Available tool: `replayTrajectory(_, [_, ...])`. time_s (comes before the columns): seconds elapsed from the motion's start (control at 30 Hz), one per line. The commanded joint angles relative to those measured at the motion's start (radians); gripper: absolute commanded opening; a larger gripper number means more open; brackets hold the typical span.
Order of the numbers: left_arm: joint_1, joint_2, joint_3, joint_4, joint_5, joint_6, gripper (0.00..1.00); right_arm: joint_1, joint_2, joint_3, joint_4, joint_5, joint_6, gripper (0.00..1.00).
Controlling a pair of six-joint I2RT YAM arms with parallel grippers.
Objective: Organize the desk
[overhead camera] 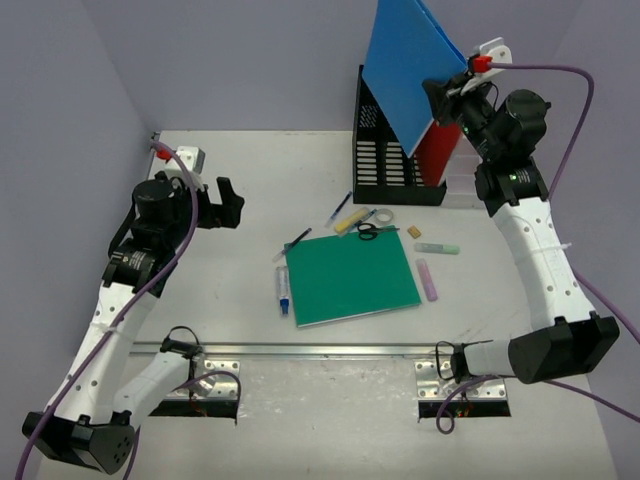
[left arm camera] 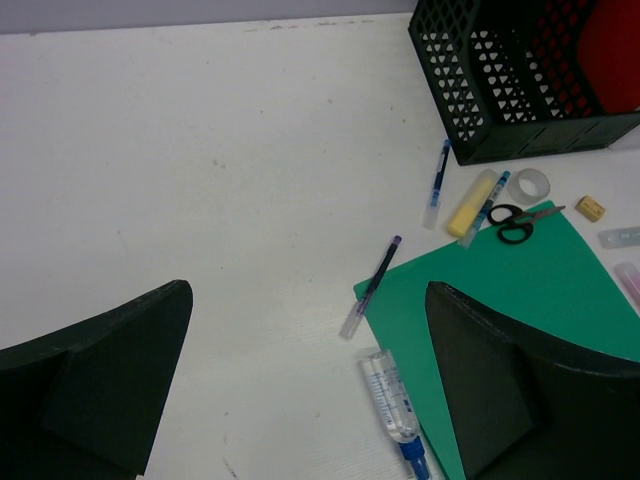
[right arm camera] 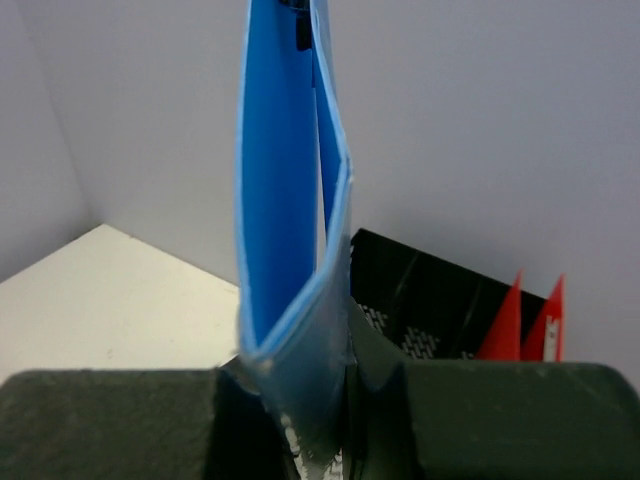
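Note:
My right gripper (overhead camera: 443, 92) is shut on a blue folder (overhead camera: 408, 62) and holds it upright above the black mesh file holder (overhead camera: 385, 165), which has a red folder (overhead camera: 436, 152) in it. In the right wrist view the blue folder (right arm camera: 285, 230) is pinched between my fingers, with the holder (right arm camera: 420, 300) behind. My left gripper (overhead camera: 225, 205) is open and empty above the left part of the white desk (overhead camera: 220, 290). A green folder (overhead camera: 350, 275) lies flat at the desk's middle, also in the left wrist view (left arm camera: 520, 270).
Around the green folder lie a glue tube (overhead camera: 283, 290), a pen (overhead camera: 297, 241), another pen (overhead camera: 340, 208), a yellow highlighter (overhead camera: 350, 221), scissors (overhead camera: 372, 231), a tape roll (overhead camera: 383, 216), a small eraser (overhead camera: 415, 231), and green (overhead camera: 437, 248) and pink (overhead camera: 427, 279) markers.

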Motion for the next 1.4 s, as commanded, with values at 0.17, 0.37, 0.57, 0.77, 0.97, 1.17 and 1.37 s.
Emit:
replayTrajectory(0.17, [0.002, -0.004, -0.028, 0.067, 0.0, 0.0, 1.0, -0.04, 0.018, 0.036, 0.144, 0.164, -0.09, 0.0])
replayTrajectory(0.37, [0.002, -0.009, -0.057, 0.082, 0.005, -0.001, 1.0, -0.059, 0.094, 0.078, 0.139, 0.19, -0.064, 0.0])
replayTrajectory(0.57, [0.002, -0.003, -0.069, 0.097, 0.006, 0.0, 1.0, -0.059, 0.159, 0.108, 0.139, 0.232, -0.043, 0.0])
replayTrajectory(0.77, [0.002, 0.006, -0.085, 0.114, 0.009, 0.003, 1.0, -0.059, 0.21, 0.121, 0.143, 0.245, -0.03, 0.0])
replayTrajectory(0.97, [0.002, 0.019, -0.105, 0.138, 0.014, 0.006, 1.0, -0.059, 0.273, 0.133, 0.143, 0.255, 0.042, 0.0])
replayTrajectory(1.17, [0.002, 0.029, -0.116, 0.153, 0.015, 0.011, 1.0, -0.059, 0.344, 0.159, 0.147, 0.273, 0.077, 0.0])
replayTrajectory(1.37, [0.002, 0.043, -0.128, 0.168, 0.015, 0.016, 1.0, -0.056, 0.395, 0.14, 0.199, 0.248, 0.091, 0.0])
